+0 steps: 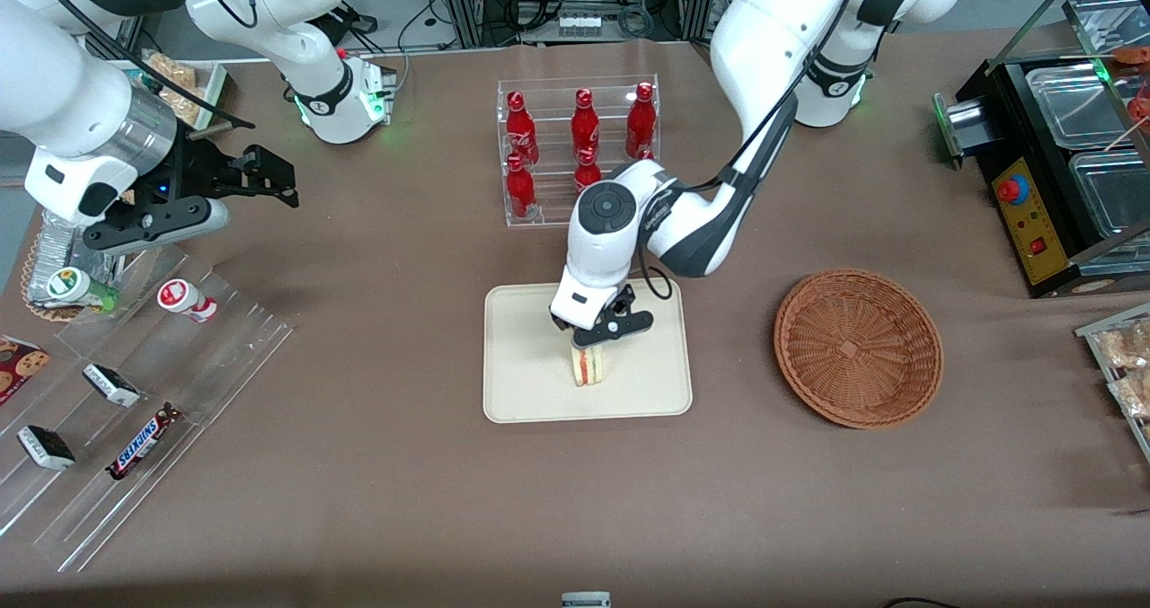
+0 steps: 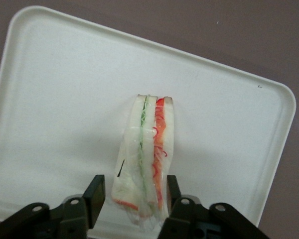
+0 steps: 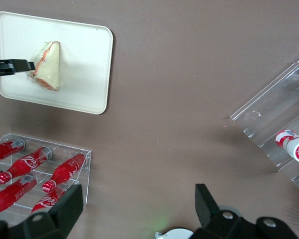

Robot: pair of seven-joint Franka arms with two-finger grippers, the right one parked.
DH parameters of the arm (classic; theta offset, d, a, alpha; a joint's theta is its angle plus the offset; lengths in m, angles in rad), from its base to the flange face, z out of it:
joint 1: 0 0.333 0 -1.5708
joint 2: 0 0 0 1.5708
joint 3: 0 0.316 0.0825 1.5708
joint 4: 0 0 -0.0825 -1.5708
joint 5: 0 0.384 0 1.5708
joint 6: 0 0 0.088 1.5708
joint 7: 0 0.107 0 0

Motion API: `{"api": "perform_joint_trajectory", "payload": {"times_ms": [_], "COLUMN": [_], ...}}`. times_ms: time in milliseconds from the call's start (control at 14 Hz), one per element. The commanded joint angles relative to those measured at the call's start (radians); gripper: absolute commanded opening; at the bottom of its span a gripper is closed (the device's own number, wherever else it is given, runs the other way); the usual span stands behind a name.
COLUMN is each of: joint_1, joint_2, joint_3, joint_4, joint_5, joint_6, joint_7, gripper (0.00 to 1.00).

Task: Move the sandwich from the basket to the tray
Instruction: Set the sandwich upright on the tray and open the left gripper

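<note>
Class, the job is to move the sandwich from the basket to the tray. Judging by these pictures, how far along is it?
Nearly finished. Done: the basket is empty, and the sandwich stands on the tray. In hand: the gripper sits over the tray with a finger on each side of the sandwich; a small gap shows beside one finger, so it looks open or just letting go. Left: lift the gripper clear of the sandwich.

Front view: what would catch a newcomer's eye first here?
The sandwich standing on the cream tray at the table's middle, with the left arm's tool right over it, its fingers either side of the wedge with a gap showing. Next, the empty wicker basket toward the working arm's end, and the red bottles in the clear rack.
</note>
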Motion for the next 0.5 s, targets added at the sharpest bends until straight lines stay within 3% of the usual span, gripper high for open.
{"api": "perform_joint_trajectory", "payload": {"times_ms": [0, 429], "joint_1": [0.023, 0.278], "joint_2": [-0.14, -0.34], "joint_3": [0.008, 0.005], "joint_4": [-0.022, -0.034], "joint_5": [0.023, 0.001], "joint_6": [-0.133, -0.462], "joint_7": [-0.021, 0.407], "gripper": [1.0, 1.0]}}
